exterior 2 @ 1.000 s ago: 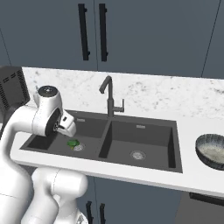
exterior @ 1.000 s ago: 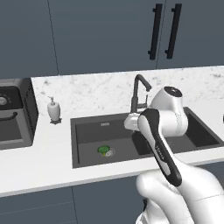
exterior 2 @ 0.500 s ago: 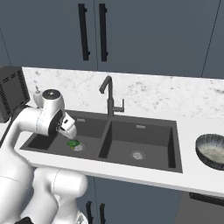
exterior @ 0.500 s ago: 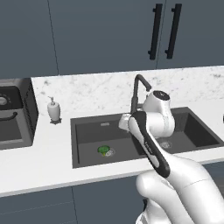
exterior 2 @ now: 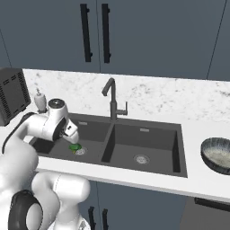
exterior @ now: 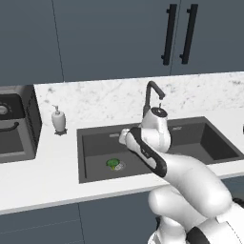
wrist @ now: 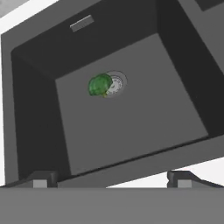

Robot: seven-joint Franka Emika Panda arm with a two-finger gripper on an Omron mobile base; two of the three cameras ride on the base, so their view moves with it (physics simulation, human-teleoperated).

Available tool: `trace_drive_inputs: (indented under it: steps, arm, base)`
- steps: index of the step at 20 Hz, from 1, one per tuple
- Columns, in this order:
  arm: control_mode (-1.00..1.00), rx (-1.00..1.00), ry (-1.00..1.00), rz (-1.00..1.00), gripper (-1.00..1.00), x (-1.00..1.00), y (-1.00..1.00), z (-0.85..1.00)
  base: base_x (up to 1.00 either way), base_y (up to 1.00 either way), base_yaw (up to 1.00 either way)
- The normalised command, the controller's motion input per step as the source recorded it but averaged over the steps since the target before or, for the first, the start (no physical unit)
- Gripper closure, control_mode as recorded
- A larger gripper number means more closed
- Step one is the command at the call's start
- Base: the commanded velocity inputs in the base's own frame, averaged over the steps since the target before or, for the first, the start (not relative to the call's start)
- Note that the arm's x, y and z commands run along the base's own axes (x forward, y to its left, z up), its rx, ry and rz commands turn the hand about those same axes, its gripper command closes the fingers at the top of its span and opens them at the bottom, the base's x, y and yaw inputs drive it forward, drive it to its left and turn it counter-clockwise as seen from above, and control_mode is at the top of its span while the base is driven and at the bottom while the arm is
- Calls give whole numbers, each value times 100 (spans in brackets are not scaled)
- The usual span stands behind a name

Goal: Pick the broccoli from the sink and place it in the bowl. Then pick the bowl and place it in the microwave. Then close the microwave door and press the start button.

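One sideways shift is what separates this moment from the earlier left base pictures: the arm's wrist has been carried from the divider between the basins, just under the tap (exterior: 152,97), leftward over the left basin of the sink (exterior: 95,174), so that the gripper (wrist: 111,178) is now poised above that basin's near rim. The jaws are seen spread wide with nothing between them, the two dark tips standing well apart at the bottom of the hand view. This is judged to be the approach to the first pick; no descent into the basin is yet made, and nothing of the task is completed. The broccoli (wrist: 100,85), a small, lumpy, bright green floret, is found on the basin floor, touching the round metal drain (wrist: 115,84) on its nine o'clock side in the hand view, and toward eleven o'clock from the gripper there. The sink is matte dark grey with steep flat walls and sharp corners, set into a white, faintly speckled counter (exterior: 52,183). The bowl (exterior 2: 218,155), wide and round, dark and speckled outside and pale within, is seen at three o'clock in the right base view, on the counter well apart from the broccoli, beyond the right basin. A pale soap dispenser (exterior: 58,119) stands at the left basin's far left corner.
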Motion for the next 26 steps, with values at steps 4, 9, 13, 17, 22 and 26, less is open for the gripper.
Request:
trace_drive_inputs:
  steps: [4, 9, 13, 17, 22, 26]
  arm:
    - [-100, 9, 0, 0, -100, 51, 2, -53]
    - [-100, 11, 2, 0, -100, 50, 0, -49]
    - [-100, 3, 12, -2, -100, 56, 7, -25]
    - [-100, 0, 15, -5, -100, 40, 25, -10]
    - [-100, -4, 8, -6, -100, 33, 35, -20]
    - [-100, -1, 0, -3, -100, 24, 18, -30]
  base:
    - [0, 0, 0]
    - [0, 0, 0]
    - [0, 0, 0]
    - [0, 0, 0]
    - [0, 0, 0]
    - [0, 0, 0]
